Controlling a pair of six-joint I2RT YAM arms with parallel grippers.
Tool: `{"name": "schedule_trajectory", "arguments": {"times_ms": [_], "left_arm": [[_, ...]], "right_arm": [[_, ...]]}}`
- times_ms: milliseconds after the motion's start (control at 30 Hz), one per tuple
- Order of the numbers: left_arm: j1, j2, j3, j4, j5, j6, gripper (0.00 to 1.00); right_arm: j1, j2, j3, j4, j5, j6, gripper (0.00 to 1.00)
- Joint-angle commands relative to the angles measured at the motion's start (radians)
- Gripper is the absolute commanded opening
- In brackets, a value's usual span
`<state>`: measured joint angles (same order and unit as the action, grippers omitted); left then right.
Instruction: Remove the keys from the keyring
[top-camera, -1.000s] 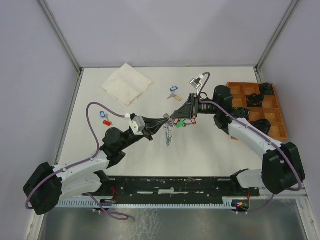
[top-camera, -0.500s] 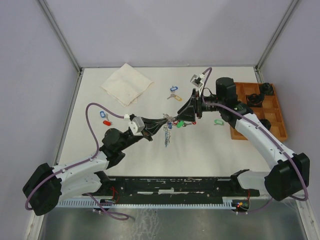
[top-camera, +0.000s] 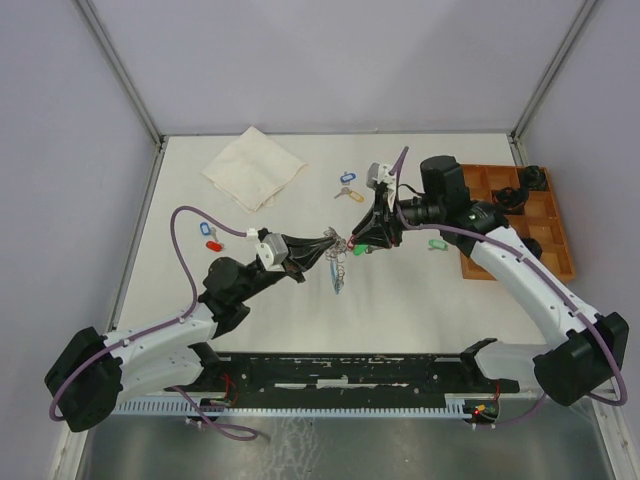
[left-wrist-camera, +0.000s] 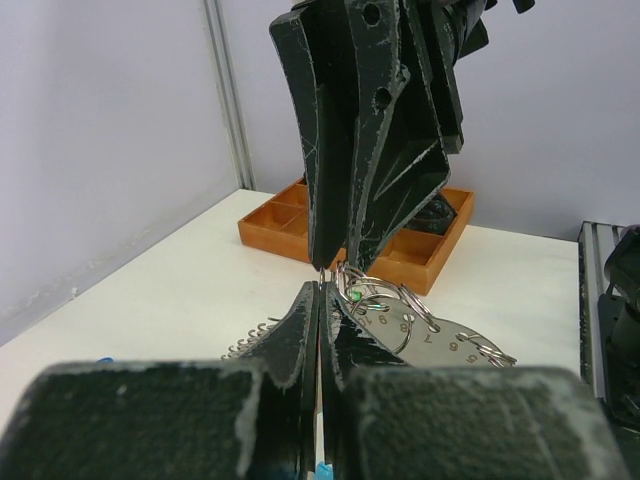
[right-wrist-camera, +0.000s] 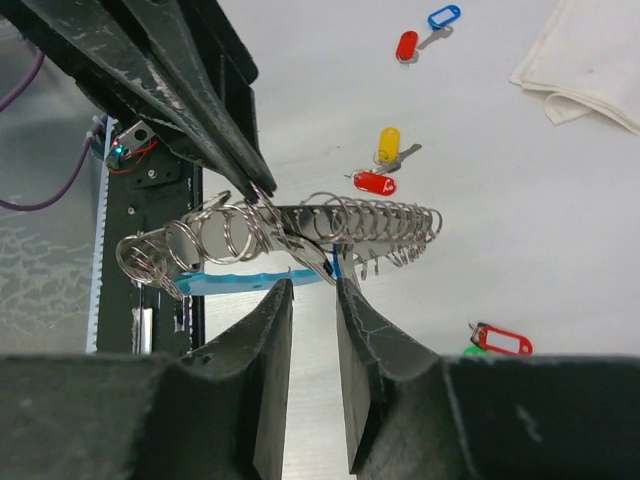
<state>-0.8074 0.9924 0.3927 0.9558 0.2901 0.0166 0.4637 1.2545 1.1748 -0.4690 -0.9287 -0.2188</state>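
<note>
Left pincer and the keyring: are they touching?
Touching. In the right wrist view the left pincer pinches a wire loop at the top edge of the keyring. The left wrist view shows its jaws shut, with that metal poking out beside them.

Keyring (right-wrist-camera: 330, 222) shiny metal; key tags (right-wrist-camera: 375, 183) glossy plastic; cloth (top-camera: 253, 167) matt, creased

Top view high behind, looking down, wrist views close, facing each other, sharing the keyring (right-wrist-camera: 225, 284).

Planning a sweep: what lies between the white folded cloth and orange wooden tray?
Top view: a blue-tagged silver key, a yellow-tagged silver key and the black right arm.
</note>
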Motion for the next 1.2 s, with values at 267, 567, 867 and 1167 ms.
{"name": "schedule_trajectory", "arguments": {"times_ms": [267,567,867,1167], "left_arm": [[-0.007,-0.028,0.017,0.096,0.01,-0.048,0.03],[-0.009,-0.023,0.023,0.098,0.014,-0.053,0.03],[-0.01,-0.018,0.025,0.092,0.009,-0.052,0.03],[-0.01,-0.023,0.026,0.082,0.006,-0.053,0.03]], "right_arm": [[0.057,0.012,0.01,0.103,-0.006,-0.095,0.18],[0.064,0.019,-0.016,0.138,-0.097,-0.082,0.22],[0.073,0.016,-0.013,0.136,-0.166,-0.067,0.27],[0.073,0.008,0.007,0.046,-0.19,-0.12,0.33]]}}
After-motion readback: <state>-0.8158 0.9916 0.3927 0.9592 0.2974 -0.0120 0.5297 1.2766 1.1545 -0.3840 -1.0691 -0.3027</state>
